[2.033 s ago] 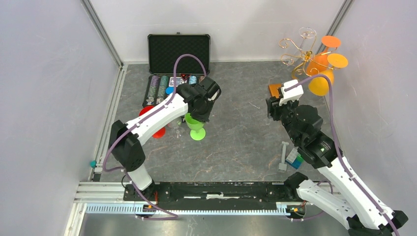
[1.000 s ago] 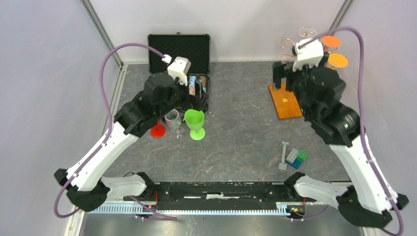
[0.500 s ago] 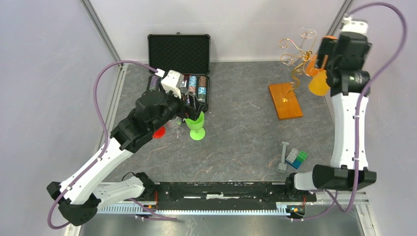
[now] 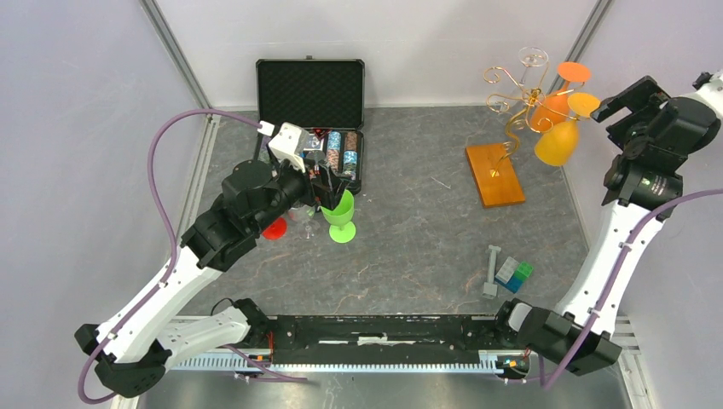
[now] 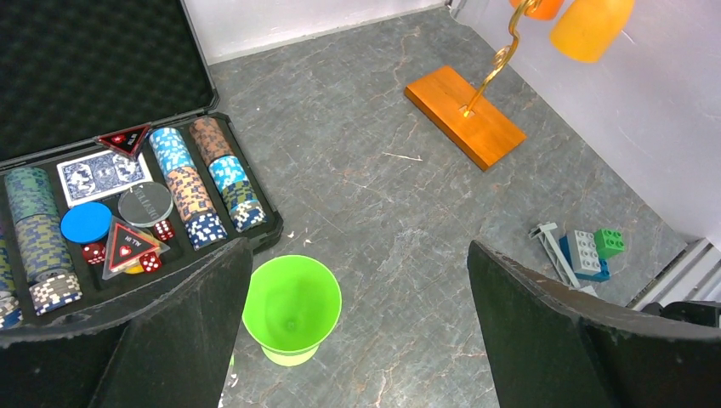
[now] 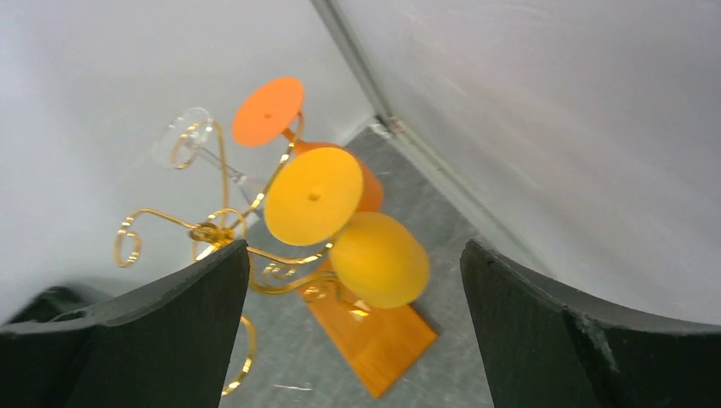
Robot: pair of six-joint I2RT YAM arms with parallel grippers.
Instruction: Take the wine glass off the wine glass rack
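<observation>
Seen from above, the wine glass rack [image 4: 495,173] stood far right on the tabletop [image 4: 409,239], a yellow wine glass [image 4: 554,143] hanging inverted from it. Left wrist: the left claw [image 5: 357,255] gaped above a green goblet [image 5: 292,304]. Right wrist: the right claw [image 6: 353,251] stood apart, facing that hanging glass.

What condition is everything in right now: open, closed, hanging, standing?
black case, open, lid up.
wine glass rack, upright, glasses on it.
yellow wine glass, hanging upside down.
orange wine glass, hanging upside down.
green wine glass, standing upright, empty.
left gripper, open, empty.
right gripper, open, empty.
</observation>
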